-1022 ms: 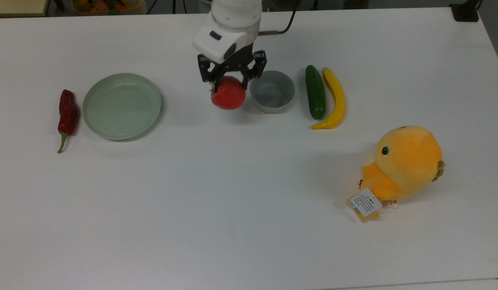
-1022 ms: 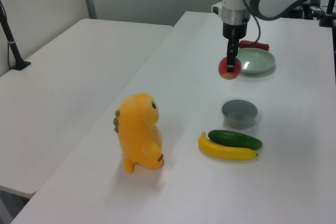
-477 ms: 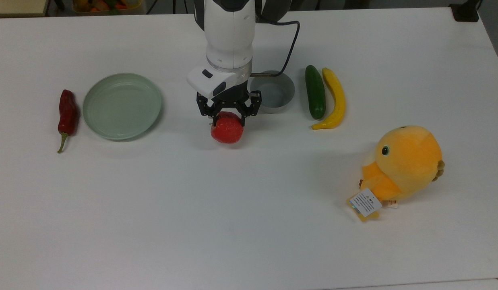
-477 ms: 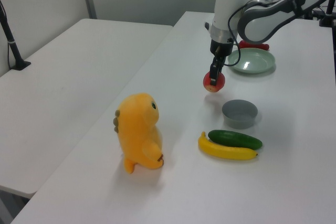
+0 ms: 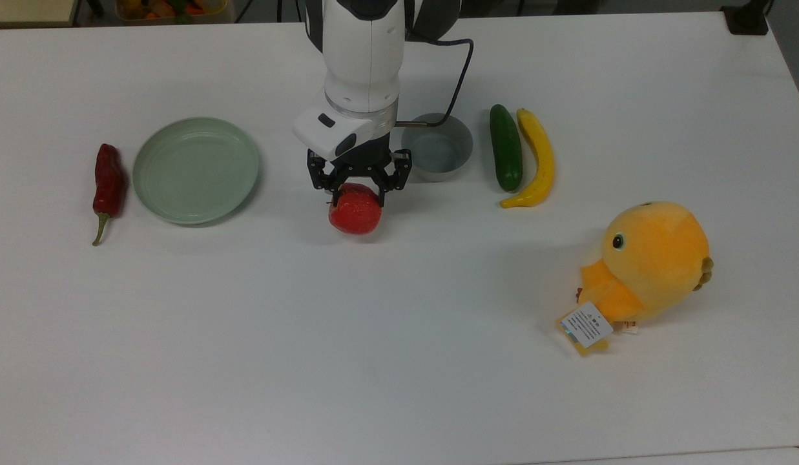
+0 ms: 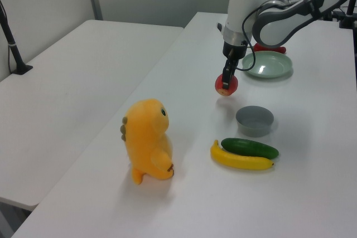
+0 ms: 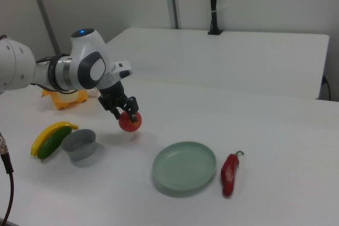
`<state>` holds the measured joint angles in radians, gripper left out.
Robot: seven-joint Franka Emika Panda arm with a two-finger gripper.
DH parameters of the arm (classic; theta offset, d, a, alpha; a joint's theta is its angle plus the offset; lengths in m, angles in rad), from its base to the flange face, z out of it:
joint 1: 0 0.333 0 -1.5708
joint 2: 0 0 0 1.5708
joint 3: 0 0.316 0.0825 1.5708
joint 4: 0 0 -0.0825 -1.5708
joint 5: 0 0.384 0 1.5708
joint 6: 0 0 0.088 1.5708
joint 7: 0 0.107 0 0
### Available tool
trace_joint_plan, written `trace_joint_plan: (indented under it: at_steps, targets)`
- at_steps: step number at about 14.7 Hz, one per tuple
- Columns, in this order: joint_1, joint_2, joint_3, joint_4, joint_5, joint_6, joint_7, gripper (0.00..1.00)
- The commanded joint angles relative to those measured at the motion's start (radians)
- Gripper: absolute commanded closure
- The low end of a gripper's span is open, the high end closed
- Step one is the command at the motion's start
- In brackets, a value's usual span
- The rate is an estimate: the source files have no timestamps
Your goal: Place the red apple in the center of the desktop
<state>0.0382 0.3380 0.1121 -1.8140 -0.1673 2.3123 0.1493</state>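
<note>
The red apple (image 5: pixel 354 209) hangs a little above the white desktop (image 5: pixel 399 336), between the green plate and the grey bowl and slightly nearer the top view's bottom edge. My gripper (image 5: pixel 356 188) points down and is shut on the apple's upper part. The left view shows the apple (image 6: pixel 226 85) under the gripper (image 6: pixel 227 79), with its shadow on the table beneath. In the right view the apple (image 7: pixel 130 121) is held in the gripper (image 7: pixel 128 114) above the desktop (image 7: pixel 275 146).
A pale green plate (image 5: pixel 196 170) and a dark-red chili pepper (image 5: pixel 107 187) lie to the top view's left. A grey bowl (image 5: pixel 437 146), a cucumber (image 5: pixel 506 156) and a banana (image 5: pixel 535 159) lie to the right. An orange plush toy (image 5: pixel 644 268) sits lower right.
My gripper has carried the apple away from the grey bowl toward the top view's bottom edge, then slightly left. The arm has stretched out over the table.
</note>
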Motion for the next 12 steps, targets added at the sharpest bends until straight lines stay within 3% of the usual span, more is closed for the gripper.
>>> trace_joint_plan:
  at_steps: [1,12]
  targets:
    - [0.005,0.012,-0.005,0.008,-0.021,0.021,0.019,0.00]
    - [0.006,0.019,-0.005,0.008,-0.027,0.019,0.019,0.00]
